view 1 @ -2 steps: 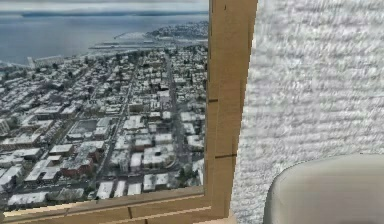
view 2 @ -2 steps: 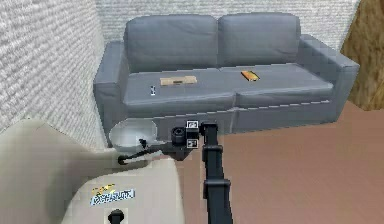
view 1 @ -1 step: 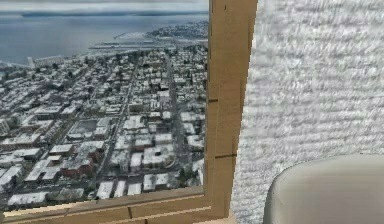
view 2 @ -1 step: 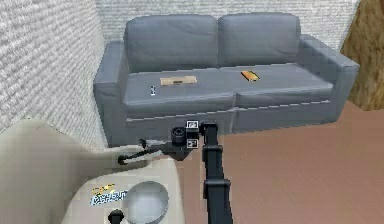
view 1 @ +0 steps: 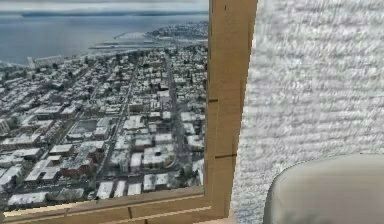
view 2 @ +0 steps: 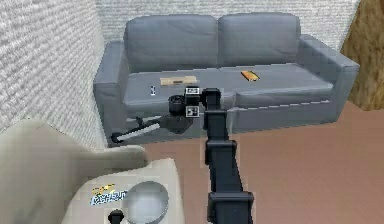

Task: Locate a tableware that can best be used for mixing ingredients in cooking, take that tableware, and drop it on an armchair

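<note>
A pale round bowl [view 2: 146, 201] lies on the seat of a beige armchair [view 2: 50, 160] at the arm side view's bottom left. The same armchair's rounded back [view 1: 325, 190] fills the forward view's bottom right corner. The dark arm [view 2: 225, 175] rises from the bottom edge toward a grey sofa [view 2: 225, 55]. Its gripper [view 2: 140, 127] reaches left in front of the sofa's base, well above the bowl in the picture. I cannot tell whether it holds anything.
A flat brown thing [view 2: 178, 80], an orange thing [view 2: 249, 75] and a small pale thing [view 2: 153, 90] lie on the sofa's cushions. A printed packet [view 2: 106, 195] and a small dark thing [view 2: 118, 214] share the armchair seat. Ahead are a wood-framed window [view 1: 222, 100] and a white wall [view 1: 320, 80].
</note>
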